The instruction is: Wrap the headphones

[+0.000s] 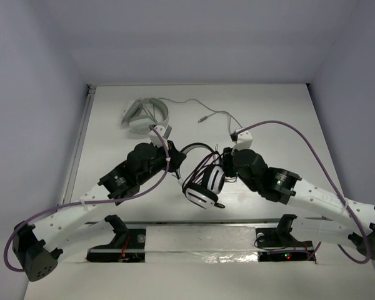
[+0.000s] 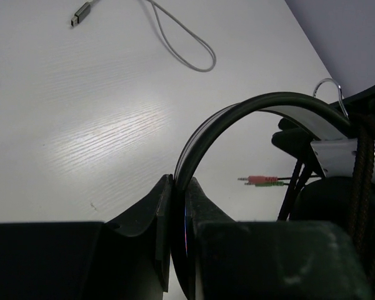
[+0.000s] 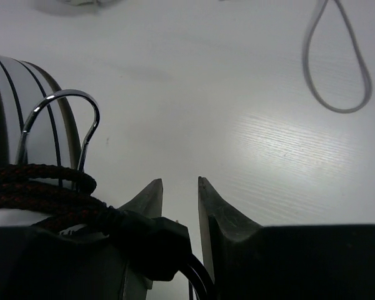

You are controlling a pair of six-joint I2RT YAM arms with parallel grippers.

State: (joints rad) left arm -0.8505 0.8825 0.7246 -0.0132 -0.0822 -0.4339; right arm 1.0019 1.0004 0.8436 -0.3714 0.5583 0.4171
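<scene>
Two grippers, two headsets: the left gripper (image 2: 175, 182) clamps the headphones (image 1: 203, 186) by the headband (image 2: 262, 103). The right gripper (image 3: 180, 184) has fingers narrowly parted beside the cable (image 3: 47, 190), grip unclear. The grey pair (image 1: 145, 115) lies apart.

We find the headphones (image 1: 203, 184) mid-worktop (image 1: 269, 112), the left claw (image 1: 175, 159) at their left, the right claw (image 1: 222, 159) at their right; behind lies another headset (image 1: 147, 115), its cable (image 1: 212, 115) trailing rightward.

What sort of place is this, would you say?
Likely a robotics lab test cell: a white table boxed in by plain walls, a left arm and right arm mounted at its near edge, headphones as props.
</scene>
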